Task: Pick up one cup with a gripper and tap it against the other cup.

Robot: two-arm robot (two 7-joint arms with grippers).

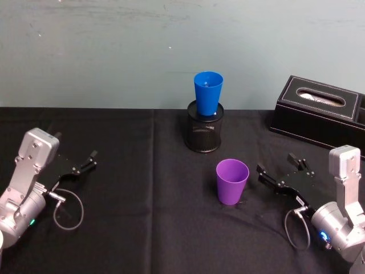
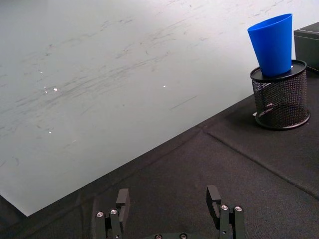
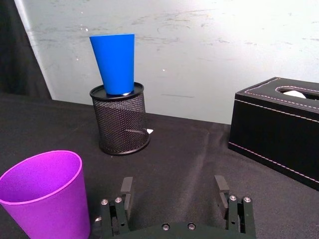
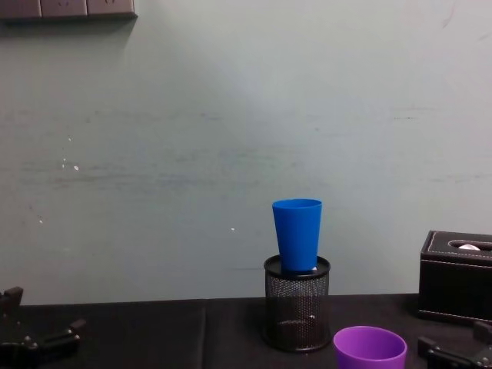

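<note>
Right pincer [image 1: 278,172] gapes empty just beside purple cup [image 1: 232,181] (upright); blue cup [image 1: 207,93] sits on mesh holder [image 1: 204,133]

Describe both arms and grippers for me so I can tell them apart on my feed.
Both match closely: silver-grey metal arm housings ending in flat black two-fingered grippers with small silver screws. The left gripper has slim black fingers and a grey cable looping beside its wrist. The right gripper has a similar cable loop, a small white label on its black plate and a blue light on the joint behind it.
</note>
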